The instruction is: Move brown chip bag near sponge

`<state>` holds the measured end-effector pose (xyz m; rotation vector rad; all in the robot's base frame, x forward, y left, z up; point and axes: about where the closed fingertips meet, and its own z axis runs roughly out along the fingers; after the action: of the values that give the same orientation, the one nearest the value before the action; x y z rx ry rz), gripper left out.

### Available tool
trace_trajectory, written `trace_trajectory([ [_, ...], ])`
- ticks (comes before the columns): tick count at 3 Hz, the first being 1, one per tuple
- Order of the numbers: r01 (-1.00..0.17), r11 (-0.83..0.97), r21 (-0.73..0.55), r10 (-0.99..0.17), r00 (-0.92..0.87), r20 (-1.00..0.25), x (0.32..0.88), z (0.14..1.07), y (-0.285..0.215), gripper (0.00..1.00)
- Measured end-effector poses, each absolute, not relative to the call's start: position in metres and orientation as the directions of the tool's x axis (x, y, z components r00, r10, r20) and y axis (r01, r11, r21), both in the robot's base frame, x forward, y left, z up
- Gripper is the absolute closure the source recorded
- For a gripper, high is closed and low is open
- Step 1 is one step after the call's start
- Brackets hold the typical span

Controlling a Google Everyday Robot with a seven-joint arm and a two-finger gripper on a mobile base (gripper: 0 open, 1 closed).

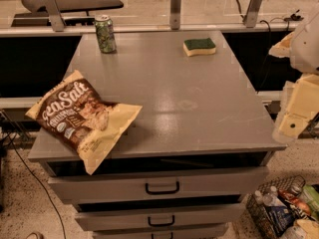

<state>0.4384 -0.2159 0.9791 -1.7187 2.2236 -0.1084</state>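
The brown chip bag (82,117) lies at the front left corner of the grey table top (179,88), its cream end hanging over the front edge. The sponge (199,46), green on top and pale yellow below, lies at the back right of the table. My gripper (294,116) is at the right edge of the view, beyond the table's right side and far from both the bag and the sponge. It holds nothing that I can see.
A green drink can (105,34) stands at the back left of the table. Drawers (162,187) with black handles are below the front edge. A wire basket (284,210) of bottles sits on the floor at the lower right. A rail with posts (175,6) runs behind the table.
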Motion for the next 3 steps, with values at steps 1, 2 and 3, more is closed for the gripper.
trace_trajectory([
  [1,-0.928,0.27,-0.257,-0.953,-0.22,-0.21,0.438,0.979,-0.216,0.0],
  [2,-0.928,0.27,-0.257,-0.951,-0.216,-0.221,0.441,0.979,-0.214,0.0],
  [3,-0.939,0.269,-0.215,-0.932,-0.198,-0.304,0.459,0.959,-0.183,0.0],
])
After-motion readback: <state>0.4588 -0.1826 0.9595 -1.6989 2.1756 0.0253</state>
